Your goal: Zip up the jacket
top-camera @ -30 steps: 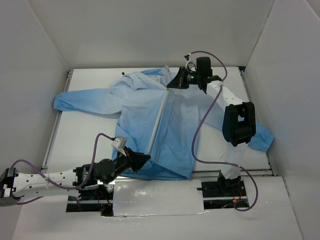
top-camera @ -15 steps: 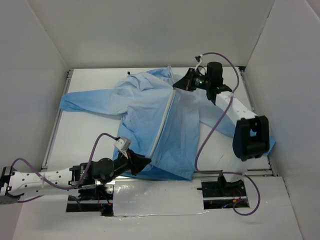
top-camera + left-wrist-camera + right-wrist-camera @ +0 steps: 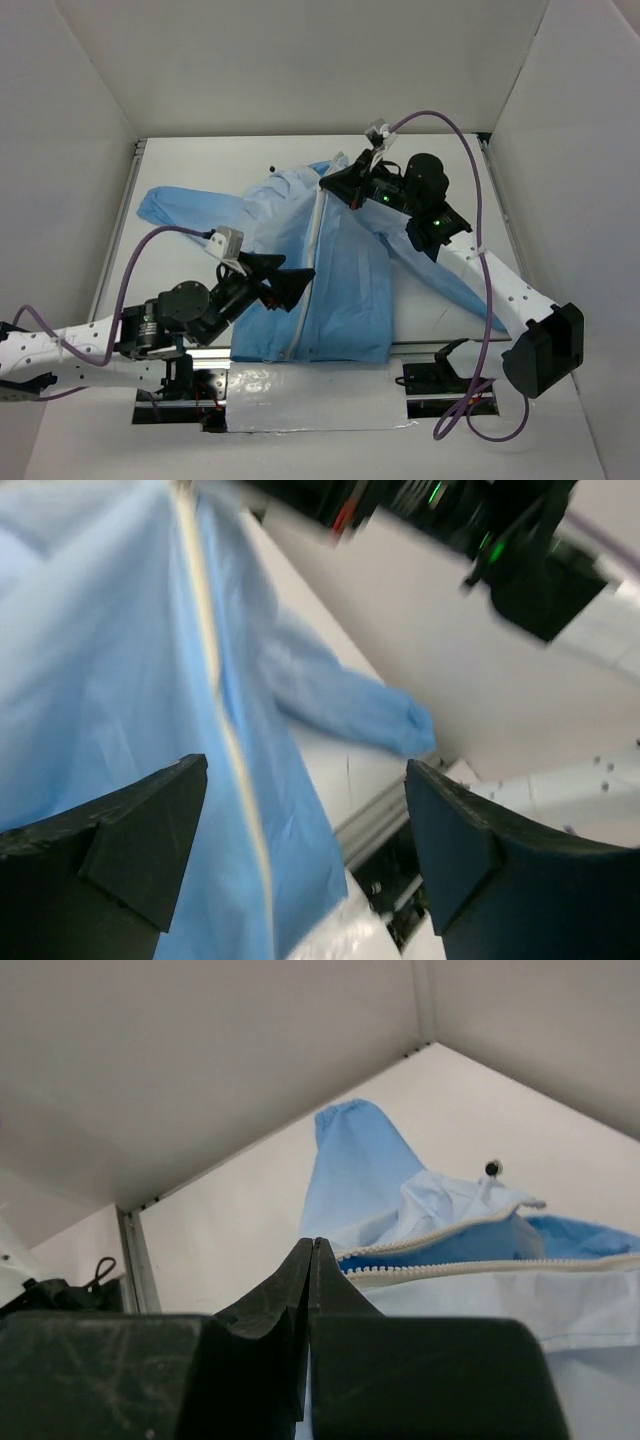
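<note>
Top external, jacket (image 3: 350, 285) lengthwise near-to-far, zipper (image 3: 316, 225) along it, neck far.

Left gripper (image 3: 305, 780): gap between jaws free, jacket (image 3: 100, 680) under them, right arm (image 3: 530, 570) blocks ahead-right. Right gripper (image 3: 312, 1250): jaws pinched on jacket, bare table (image 3: 220, 1220) ahead-left, wall (image 3: 200, 1050) beyond.

The left arm (image 3: 70, 350) and the right arm (image 3: 505, 290) are both white tubes linked by bulky black joint housings. A thin purple cable (image 3: 481, 215) loops along each arm. The fingers (image 3: 120, 840) are matte black, thick and wedge-shaped. A small green light (image 3: 385, 198) glows at the right wrist.
</note>
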{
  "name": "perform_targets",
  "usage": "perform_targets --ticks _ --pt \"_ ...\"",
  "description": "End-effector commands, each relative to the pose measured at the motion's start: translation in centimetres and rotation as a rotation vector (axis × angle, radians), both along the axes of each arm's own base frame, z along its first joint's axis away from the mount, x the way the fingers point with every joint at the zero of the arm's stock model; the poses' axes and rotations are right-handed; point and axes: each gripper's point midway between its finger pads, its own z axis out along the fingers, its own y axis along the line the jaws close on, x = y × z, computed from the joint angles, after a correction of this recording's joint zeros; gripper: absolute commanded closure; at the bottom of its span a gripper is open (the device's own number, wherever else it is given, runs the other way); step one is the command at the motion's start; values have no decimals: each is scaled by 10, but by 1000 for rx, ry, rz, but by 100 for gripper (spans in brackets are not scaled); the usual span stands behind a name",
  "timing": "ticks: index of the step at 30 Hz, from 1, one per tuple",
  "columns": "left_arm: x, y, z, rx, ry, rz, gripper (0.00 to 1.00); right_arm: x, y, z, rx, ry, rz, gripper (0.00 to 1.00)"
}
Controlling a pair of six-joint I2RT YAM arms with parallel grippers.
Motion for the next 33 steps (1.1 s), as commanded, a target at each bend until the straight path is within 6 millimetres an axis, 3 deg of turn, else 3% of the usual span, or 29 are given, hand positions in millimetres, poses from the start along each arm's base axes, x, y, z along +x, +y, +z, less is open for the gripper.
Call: perform_targets --ticks 1,3,4,5,6,11,16,17,19,21,24,25,26,27,28,29,30,31,32,33 --pt "23 -2 39 2 -122 106 7 -6 0 9 15 -68 -56 100" --pt "39 -13 39 31 -145 137 4 -18 2 9 39 -53 -32 100" --pt "59 -10 37 50 -143 178 5 -24 3 13 58 -56 -19 100" --pt "65 -25 27 76 -136 131 6 -30 5 11 58 -55 1 100" --pt "83 -19 26 65 -132 171 7 -40 6 16 68 -66 17 100" --pt "108 -31 -12 168 -85 169 8 -51 6 22 74 -73 20 100" --pt "118 -37 -40 220 -59 183 10 -58 10 19 82 -58 59 100" --pt "119 -40 -41 209 -68 171 14 -60 12 18 85 -50 71 100" --pt "115 -51 -42 193 -81 95 49 -60 13 16 92 -45 72 100" --pt "111 -58 -43 173 -73 59 100 -52 13 11 87 -31 42 100" --pt "94 -70 -57 163 -30 -50 100 -26 10 2 46 -20 -46 100" --pt "89 -69 -56 145 -21 -72 100 -18 10 8 46 -25 -50 100" --pt "82 -68 -70 138 17 -92 100 5 5 -6 23 9 -73 100" --pt "77 -67 -74 128 34 -108 100 15 2 -4 41 28 -64 100" --pt "70 -65 -72 94 52 -128 100 26 -1 4 60 25 -52 100" --pt "64 -61 -86 106 78 -136 100 41 2 -14 48 77 -16 100" --pt "60 -56 -85 97 84 -143 100 60 -10 -2 75 79 -34 100" --pt "56 -53 -95 104 108 -145 100 69 -10 -5 75 94 -29 100" --pt "53 -44 -101 114 127 -129 100 89 -7 -23 55 140 -23 100" --pt "54 -44 -101 115 127 -122 100 90 -8 -25 51 149 -23 100"
